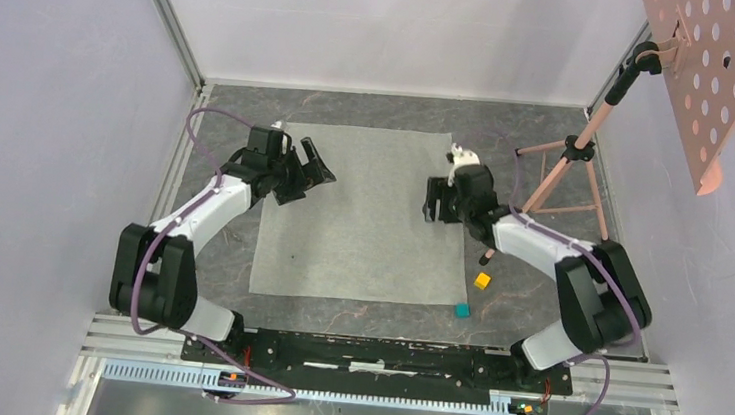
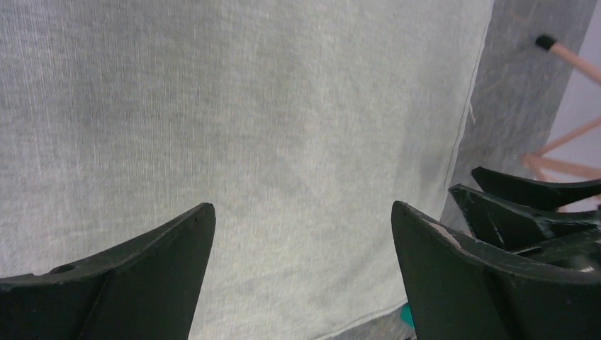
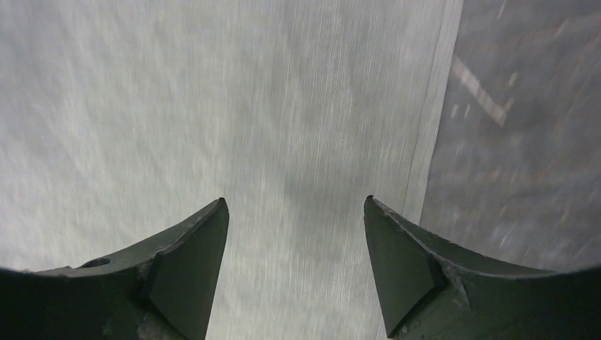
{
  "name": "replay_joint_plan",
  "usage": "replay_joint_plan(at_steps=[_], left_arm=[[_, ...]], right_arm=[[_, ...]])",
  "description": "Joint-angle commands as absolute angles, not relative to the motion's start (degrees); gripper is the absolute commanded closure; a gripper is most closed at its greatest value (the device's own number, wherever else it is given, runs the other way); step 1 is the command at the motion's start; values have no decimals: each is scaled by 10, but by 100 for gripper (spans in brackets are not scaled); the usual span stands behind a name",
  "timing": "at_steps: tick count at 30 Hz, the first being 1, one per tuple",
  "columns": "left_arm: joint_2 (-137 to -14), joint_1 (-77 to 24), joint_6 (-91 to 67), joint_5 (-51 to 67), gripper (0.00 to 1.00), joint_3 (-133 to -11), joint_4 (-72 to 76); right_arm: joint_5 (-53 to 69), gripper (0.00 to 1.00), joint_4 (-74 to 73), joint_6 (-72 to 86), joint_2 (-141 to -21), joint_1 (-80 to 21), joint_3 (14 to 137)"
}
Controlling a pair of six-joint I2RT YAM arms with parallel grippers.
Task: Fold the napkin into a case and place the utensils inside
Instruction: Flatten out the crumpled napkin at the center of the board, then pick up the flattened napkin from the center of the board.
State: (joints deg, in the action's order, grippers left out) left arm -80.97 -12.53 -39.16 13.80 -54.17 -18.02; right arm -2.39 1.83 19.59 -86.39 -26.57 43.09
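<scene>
1. Napkin (image 1: pixel 358 212), top view: grey-green cloth spread flat in the middle of the dark table (image 1: pixel 536 303), edges roughly square to the frame
2. Same view: left gripper (image 1: pixel 311 173) hangs over the napkin's left edge toward the far side, claw wide. Right gripper (image 1: pixel 434 201) sits over the right part of the cloth, just inside its right edge
3. Same view: yellow cube (image 1: pixel 483 280) on bare table just right of the napkin's near right corner, teal cube (image 1: pixel 462 311) nearer still, beside that corner. Pink tripod stand (image 1: pixel 572 175) at the far right carries a perforated board (image 1: pixel 702 66)
4. Left wrist view: both dark fingers far apart, nothing between them, only smooth cloth below. Napkin's right hem runs up the right side with table beyond. The right gripper's fingers show low at the right, and a sliver of teal at the bottom edge
5. Right wrist view, blurred: claw parted, gap bare, holding nothing. Napkin fills the left and centre, its hem and dark table on the right
</scene>
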Motion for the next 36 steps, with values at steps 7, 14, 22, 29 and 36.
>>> replay_joint_plan(at_steps=[7,14,22,29,36], left_arm=[[-954,-95,-491,147,0,-611,-43],[-980,-95,-510,131,0,-561,-13],[-943,-96,-535,119,0,-511,-3],[-904,-96,-520,120,0,-492,-17],[-830,-102,-459,115,0,-472,-83]], right_arm=[[-58,25,-27,137,-1092,-222,730],[-38,25,-41,137,-1216,-207,868],[-1,26,-22,155,-1296,-195,927],[-1,25,-29,128,-1366,-184,1008],[49,18,-77,101,-1354,-185,1073]])
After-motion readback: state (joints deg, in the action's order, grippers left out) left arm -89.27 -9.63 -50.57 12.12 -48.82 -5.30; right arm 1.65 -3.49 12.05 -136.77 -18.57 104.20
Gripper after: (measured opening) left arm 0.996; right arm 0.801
